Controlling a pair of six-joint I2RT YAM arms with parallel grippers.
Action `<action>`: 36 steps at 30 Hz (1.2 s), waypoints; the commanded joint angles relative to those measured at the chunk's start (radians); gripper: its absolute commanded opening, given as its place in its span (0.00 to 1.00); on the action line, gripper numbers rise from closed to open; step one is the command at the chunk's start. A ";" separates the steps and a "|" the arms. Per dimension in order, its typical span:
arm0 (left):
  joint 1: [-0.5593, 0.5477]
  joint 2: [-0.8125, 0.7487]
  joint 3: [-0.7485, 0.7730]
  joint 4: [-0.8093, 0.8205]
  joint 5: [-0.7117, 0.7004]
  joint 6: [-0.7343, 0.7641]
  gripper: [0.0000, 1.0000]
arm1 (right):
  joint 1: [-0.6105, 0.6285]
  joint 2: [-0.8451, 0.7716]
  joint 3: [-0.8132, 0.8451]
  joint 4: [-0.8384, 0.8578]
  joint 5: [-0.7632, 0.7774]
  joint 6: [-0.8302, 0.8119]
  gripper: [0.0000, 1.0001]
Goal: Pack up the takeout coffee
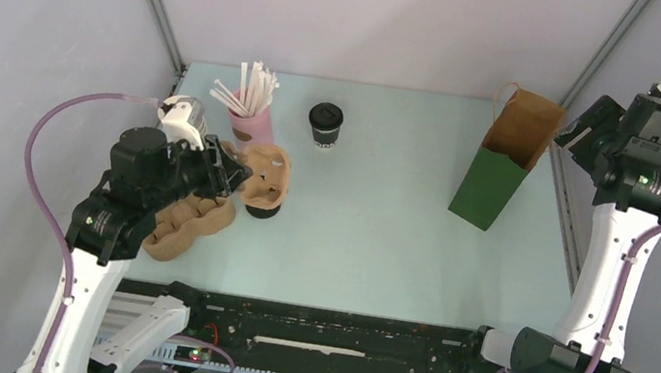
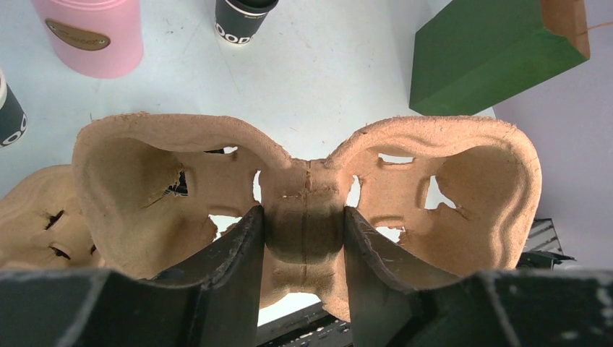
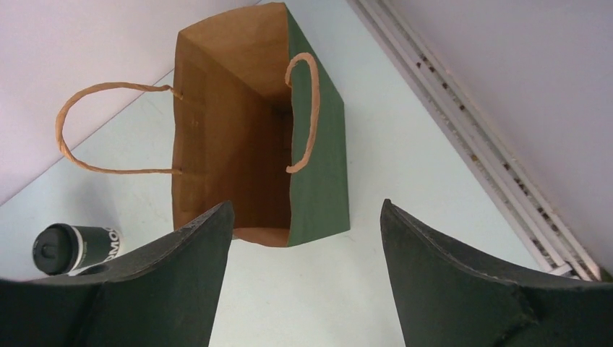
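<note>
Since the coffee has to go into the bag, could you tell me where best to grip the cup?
Probably the paper wall of the takeout coffee, just below its lid, coming level from the near side: it stands upright, and the lid overhangs the wall.

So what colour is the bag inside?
The bag interior is brown; the right wrist view shows it best.

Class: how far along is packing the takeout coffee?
Done: the takeout coffee is capped; the paper bag stands open. In hand: the left gripper grips a pulp carrier; the right gripper hangs open to the right of the bag. Left: the coffee sits on the table, not bagged.
</note>
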 commanded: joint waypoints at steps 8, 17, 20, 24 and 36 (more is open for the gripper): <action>-0.007 -0.028 -0.009 0.024 0.027 0.017 0.22 | -0.059 0.174 0.013 0.126 -0.158 0.035 0.81; -0.008 -0.033 0.015 -0.005 0.034 0.044 0.22 | -0.004 0.299 0.036 0.152 -0.108 -0.015 0.65; -0.007 -0.033 0.014 -0.003 0.032 0.043 0.22 | 0.011 0.313 0.040 0.151 -0.106 -0.036 0.57; -0.008 -0.031 0.000 0.007 0.039 0.038 0.22 | 0.028 0.310 0.035 0.147 -0.111 -0.083 0.31; -0.019 -0.048 0.026 0.083 0.119 0.116 0.21 | 0.437 0.121 -0.044 0.160 0.153 -0.332 0.00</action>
